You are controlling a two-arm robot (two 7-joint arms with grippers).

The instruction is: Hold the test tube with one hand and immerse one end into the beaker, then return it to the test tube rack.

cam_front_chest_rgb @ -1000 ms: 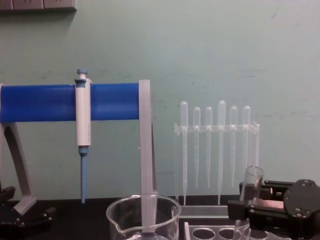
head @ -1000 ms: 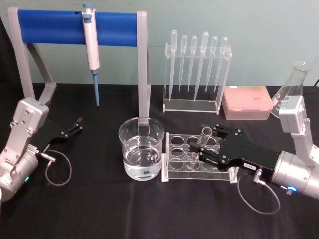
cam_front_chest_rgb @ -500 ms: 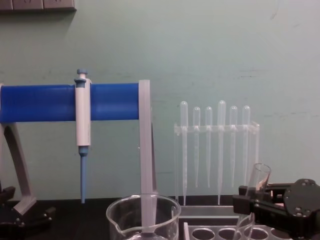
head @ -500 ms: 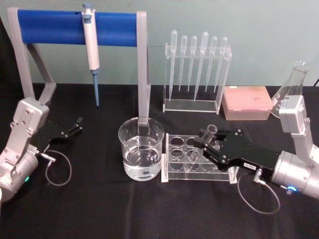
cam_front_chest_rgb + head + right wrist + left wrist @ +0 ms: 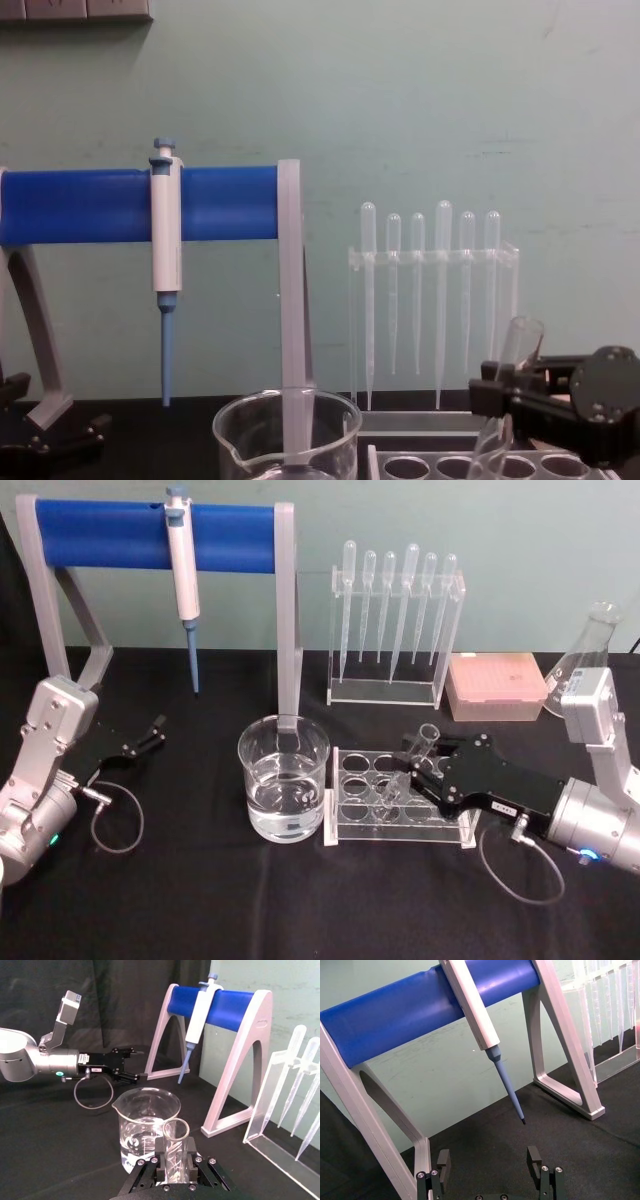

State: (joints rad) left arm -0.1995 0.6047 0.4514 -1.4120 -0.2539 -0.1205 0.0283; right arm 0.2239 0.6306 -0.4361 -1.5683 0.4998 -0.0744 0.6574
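Note:
The test tube [image 5: 424, 742] leans to the right, its round bottom down in a hole of the clear rack [image 5: 352, 776] and its rimmed mouth up. My right gripper [image 5: 414, 770] is shut on the tube's middle; in the right wrist view the test tube [image 5: 175, 1141] sits between the two black fingers [image 5: 161, 1161]. From the chest camera, the test tube [image 5: 517, 352] rises slanted above that gripper [image 5: 508, 400]. Left of the rack stands the beaker [image 5: 283, 778], partly full of clear liquid. My left gripper [image 5: 152, 732] rests open far left, its fingers [image 5: 535, 1158] spread with nothing between them.
A blue-barred stand [image 5: 110, 532] carrying a white-and-blue pipettor [image 5: 182, 575] spans the back left. An acrylic rack of plastic pipettes [image 5: 395, 620], a pink tip box [image 5: 495, 685] and a glass flask [image 5: 590, 655] line the back right. A cable loop [image 5: 118, 825] lies near the left arm.
The right gripper has shifted slightly right, and the test tube has tipped from near upright to leaning right, its bottom still in the rack. The left arm has not moved.

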